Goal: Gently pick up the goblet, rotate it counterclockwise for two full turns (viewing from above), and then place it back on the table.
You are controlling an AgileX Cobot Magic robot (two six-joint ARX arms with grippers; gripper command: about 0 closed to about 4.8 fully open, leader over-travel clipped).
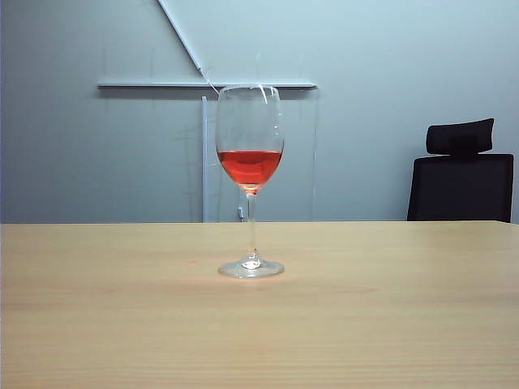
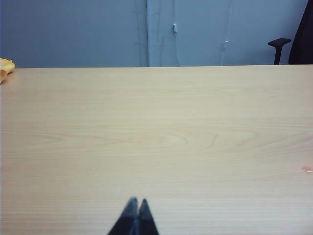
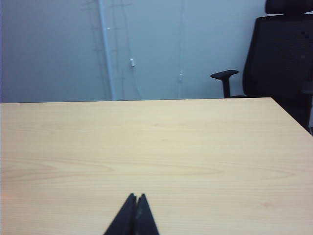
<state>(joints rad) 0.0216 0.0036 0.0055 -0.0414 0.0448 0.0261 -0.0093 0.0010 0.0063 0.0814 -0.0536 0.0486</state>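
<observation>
Wrist views: left tool, right tool closed (empty).

Clear goblet upright on tan table, red liquid inside

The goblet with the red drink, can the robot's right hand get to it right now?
Probably yes. The goblet stands upright and alone on the table, with nothing beside it. The right hand is shut and pulled back over bare tabletop, so it must open and travel across first. The left hand is shut too.
</observation>
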